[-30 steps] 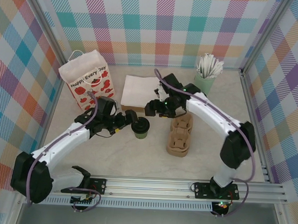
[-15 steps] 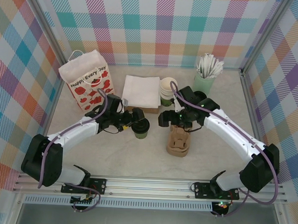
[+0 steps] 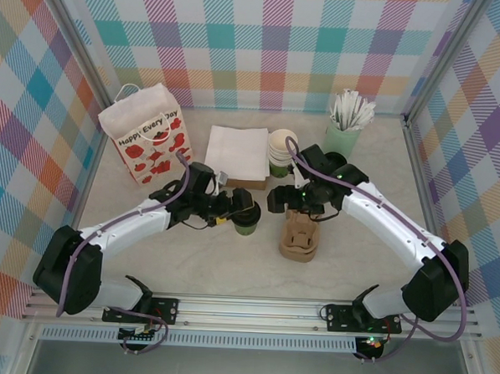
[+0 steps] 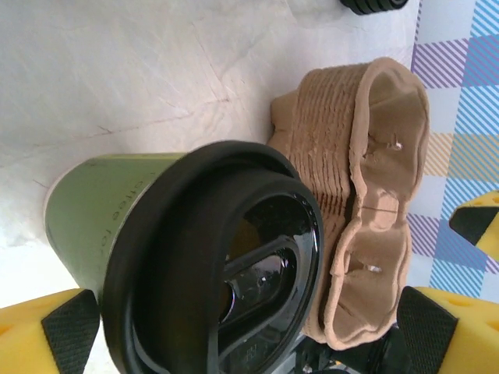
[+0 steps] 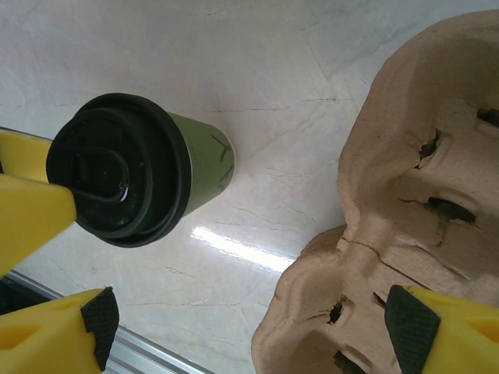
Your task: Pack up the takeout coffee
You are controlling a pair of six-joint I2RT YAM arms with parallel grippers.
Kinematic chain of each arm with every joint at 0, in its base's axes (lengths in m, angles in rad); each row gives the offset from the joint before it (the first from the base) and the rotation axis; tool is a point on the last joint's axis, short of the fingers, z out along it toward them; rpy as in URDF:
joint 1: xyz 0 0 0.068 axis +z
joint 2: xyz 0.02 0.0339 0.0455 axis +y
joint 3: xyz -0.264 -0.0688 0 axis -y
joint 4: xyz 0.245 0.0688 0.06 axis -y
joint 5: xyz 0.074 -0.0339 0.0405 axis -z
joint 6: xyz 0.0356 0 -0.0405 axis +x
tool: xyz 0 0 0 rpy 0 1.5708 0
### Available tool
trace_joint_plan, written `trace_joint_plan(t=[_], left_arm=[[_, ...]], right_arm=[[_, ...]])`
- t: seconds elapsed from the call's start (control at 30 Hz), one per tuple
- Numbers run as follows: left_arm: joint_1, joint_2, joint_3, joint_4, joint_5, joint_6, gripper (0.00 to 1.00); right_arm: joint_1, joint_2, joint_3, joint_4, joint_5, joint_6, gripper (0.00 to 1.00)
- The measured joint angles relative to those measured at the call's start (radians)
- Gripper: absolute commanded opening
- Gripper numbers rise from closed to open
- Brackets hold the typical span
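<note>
On the worktop, just short of its middle, the lidded coffee cup stood upright, green sided under a black lid, close to the left of the stack of brown pulp cup carriers but apart from it. Your left gripper lay low at the cup with its fingers spread as wide as they go. The left wrist view showed the cup between them, one pad close to its side and the other well clear, so nothing was clenched. Your right gripper hung over the far end of the carriers, released as well and holding nothing. Beyond them lay the white napkins and a nested stack of cups, with the red printed paper bag at the far left corner and a pale green tumbler of sticks at the far right. By my reading you were at the grasp, with the packing itself not yet begun. Next you needed to close the left fingers on the cup wall below the lid, firmly but without crushing the paper, and lift it level.
</note>
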Motion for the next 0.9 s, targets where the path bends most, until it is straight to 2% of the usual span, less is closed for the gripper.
trace_joint_plan(t=[0.2,0.4,0.53,0.63,0.73,0.9], left_arm=[[-0.069,0.01,0.0,0.03,-0.007,-0.039,1.0],[-0.08,0.001,0.0,0.013,-0.069,-0.052,1.0],[-0.05,-0.051,0.0,-0.05,-0.105,-0.051,1.0],[0.011,-0.077,0.01,-0.093,-0.105,-0.04,0.99],[0.045,-0.065,0.046,-0.129,-0.101,-0.013,0.98],[0.046,0.008,0.103,-0.134,-0.071,0.023,0.91]], right_arm=[[0.0,0.006,0.0,0.0,-0.004,0.002,0.83],[0.0,0.023,0.002,-0.006,-0.026,0.012,0.75],[0.0,0.057,0.011,-0.011,-0.071,0.024,0.68],[0.0,0.099,0.033,-0.01,-0.113,0.028,0.66],[0.0,0.137,0.045,-0.005,-0.146,0.033,0.65],[0.0,0.182,0.049,0.008,-0.189,0.055,0.63]])
